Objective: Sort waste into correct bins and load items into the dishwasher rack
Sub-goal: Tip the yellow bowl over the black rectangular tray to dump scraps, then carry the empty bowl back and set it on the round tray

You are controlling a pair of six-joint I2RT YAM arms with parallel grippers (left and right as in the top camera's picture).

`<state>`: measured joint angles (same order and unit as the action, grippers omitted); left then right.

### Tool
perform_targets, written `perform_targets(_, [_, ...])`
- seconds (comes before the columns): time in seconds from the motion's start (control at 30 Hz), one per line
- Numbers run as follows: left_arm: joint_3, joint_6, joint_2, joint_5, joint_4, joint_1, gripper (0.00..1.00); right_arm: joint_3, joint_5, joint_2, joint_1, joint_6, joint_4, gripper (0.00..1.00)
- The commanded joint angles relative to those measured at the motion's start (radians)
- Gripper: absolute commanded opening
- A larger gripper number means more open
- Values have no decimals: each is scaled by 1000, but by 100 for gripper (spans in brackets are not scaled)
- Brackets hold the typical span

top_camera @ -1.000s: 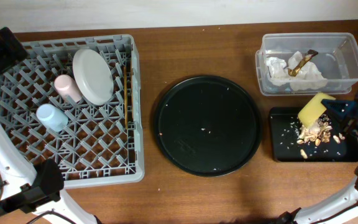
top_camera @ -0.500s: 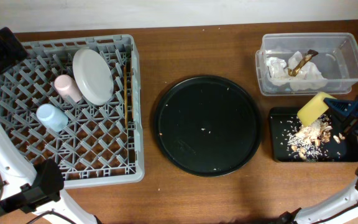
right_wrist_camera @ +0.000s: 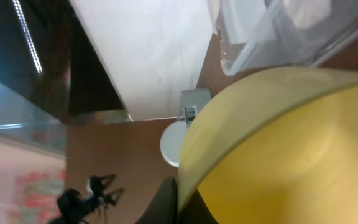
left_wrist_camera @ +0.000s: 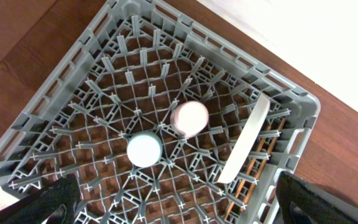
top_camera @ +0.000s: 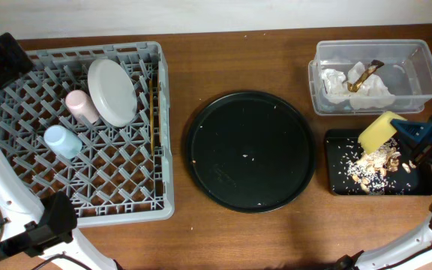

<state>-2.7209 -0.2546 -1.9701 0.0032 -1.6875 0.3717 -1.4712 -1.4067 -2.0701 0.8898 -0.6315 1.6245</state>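
My right gripper [top_camera: 407,135] is shut on the rim of the yellow bowl [top_camera: 377,130], tipped on its side over the shallow black tray [top_camera: 336,184]. Beige food scraps [top_camera: 375,165] lie heaped in that tray. In the right wrist view the bowl [right_wrist_camera: 291,149] fills the lower right of the frame, its rim pinched between the fingers [right_wrist_camera: 179,199]. The clear tub [top_camera: 418,56] holds the white tissue [top_camera: 343,86] and gold-brown wrapper [top_camera: 364,75]. The grey rack [top_camera: 21,202] holds the plate [top_camera: 112,91], pink cup [top_camera: 81,106], blue cup [top_camera: 62,141] and chopsticks [top_camera: 151,112]. My left gripper [left_wrist_camera: 173,211] is open above the rack [left_wrist_camera: 61,93].
A large round black tray [top_camera: 250,150] with a few crumbs lies mid-table between the rack and the bins. The left arm's elbow is at the rack's front left corner. The left wrist view shows both cups, the pink one [left_wrist_camera: 191,117] and the blue one [left_wrist_camera: 144,149].
The food scraps have slid out of the bowl and spread in the black tray. The bowl has shifted slightly in the right gripper. The left arm has not moved.
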Motion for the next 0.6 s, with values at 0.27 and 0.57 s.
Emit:
perform_targets(0.27, [-5, -6, 5, 0, 0, 4, 99, -2, -25, 27, 7, -79, 49, 4])
perform_targets(0.57, [-5, -6, 5, 0, 0, 4, 99, -6, 84, 138, -116, -44, 75, 4])
